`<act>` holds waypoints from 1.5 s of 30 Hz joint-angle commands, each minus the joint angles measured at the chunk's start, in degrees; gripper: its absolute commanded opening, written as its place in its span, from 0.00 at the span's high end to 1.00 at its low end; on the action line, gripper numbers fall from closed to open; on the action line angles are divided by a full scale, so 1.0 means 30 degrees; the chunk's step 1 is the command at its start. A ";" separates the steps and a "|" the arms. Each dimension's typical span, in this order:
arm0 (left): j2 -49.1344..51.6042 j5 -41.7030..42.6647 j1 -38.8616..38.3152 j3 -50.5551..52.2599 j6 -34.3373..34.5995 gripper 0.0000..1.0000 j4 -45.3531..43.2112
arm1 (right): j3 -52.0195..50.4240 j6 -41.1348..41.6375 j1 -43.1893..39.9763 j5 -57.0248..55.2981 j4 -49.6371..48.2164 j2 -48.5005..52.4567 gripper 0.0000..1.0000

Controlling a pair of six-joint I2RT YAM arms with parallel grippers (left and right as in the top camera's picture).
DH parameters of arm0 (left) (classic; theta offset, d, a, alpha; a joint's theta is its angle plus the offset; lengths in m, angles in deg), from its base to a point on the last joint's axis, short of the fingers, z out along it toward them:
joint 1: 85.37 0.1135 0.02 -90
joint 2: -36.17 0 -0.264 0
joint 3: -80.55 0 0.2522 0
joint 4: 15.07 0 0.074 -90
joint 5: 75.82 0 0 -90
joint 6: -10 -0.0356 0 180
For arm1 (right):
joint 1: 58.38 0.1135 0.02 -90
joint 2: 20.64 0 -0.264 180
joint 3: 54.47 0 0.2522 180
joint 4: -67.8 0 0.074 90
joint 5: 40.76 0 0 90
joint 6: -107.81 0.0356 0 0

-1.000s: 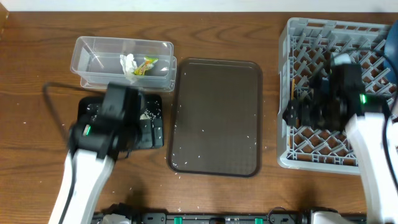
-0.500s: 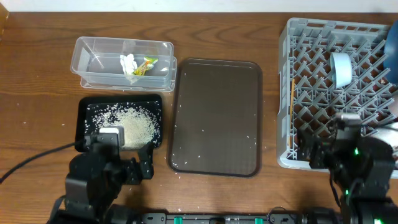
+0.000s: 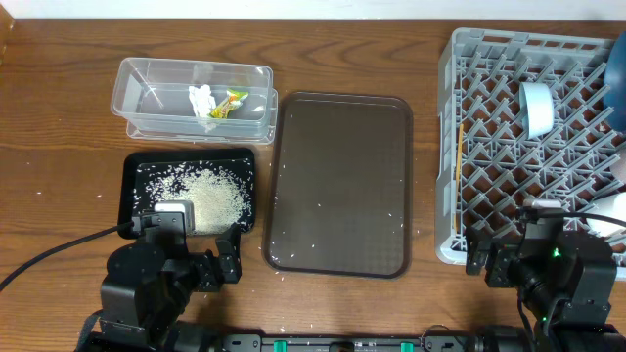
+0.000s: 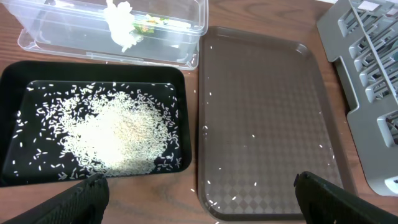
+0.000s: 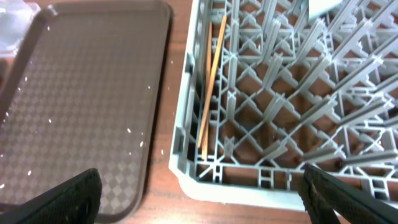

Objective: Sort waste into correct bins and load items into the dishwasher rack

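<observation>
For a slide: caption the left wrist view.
Rice in the black tray; tissue and wrapper in the clear tub.

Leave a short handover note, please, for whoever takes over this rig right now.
Left gripper: open, empty, at the near table edge. Right gripper: open, empty, in front of the dishwasher rack.
Done: tissue and snack wrapper lie in the clear tub; rice is heaped in the black tray; chopsticks and light-blue bowl are in the rack.
To do: stray grains on the brown serving tray and table. Plate and cups are not clearly visible; check them.
</observation>
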State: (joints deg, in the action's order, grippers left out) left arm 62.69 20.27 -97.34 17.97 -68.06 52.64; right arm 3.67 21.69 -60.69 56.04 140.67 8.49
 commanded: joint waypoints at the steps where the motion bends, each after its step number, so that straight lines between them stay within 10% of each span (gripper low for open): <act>1: -0.0029 0.0189 0.0000 0.0073 -0.0182 0.02 0.0007 | -0.0109 -0.0270 -0.0102 -0.0495 0.0342 -0.0044 0.01; 11: -0.0029 0.0189 0.0000 0.0073 -0.0182 0.02 0.0007 | -0.2849 -0.0823 0.0911 -0.1042 -0.3446 -0.4546 0.01; 27: -0.0029 0.0189 0.0000 0.0073 -0.0182 0.02 0.0007 | -1.3442 -0.0758 0.1596 -0.0860 -1.9839 -0.9602 0.01; 45: -0.0029 0.0189 0.0000 0.0073 -0.0182 0.02 0.0051 | -1.4688 -0.0750 0.1596 -0.0831 -1.8404 -0.9559 0.01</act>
State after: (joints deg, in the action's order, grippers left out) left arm 62.69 20.27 -97.34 18.25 -68.06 52.71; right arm -40.32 19.88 -56.47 53.60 85.22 -19.91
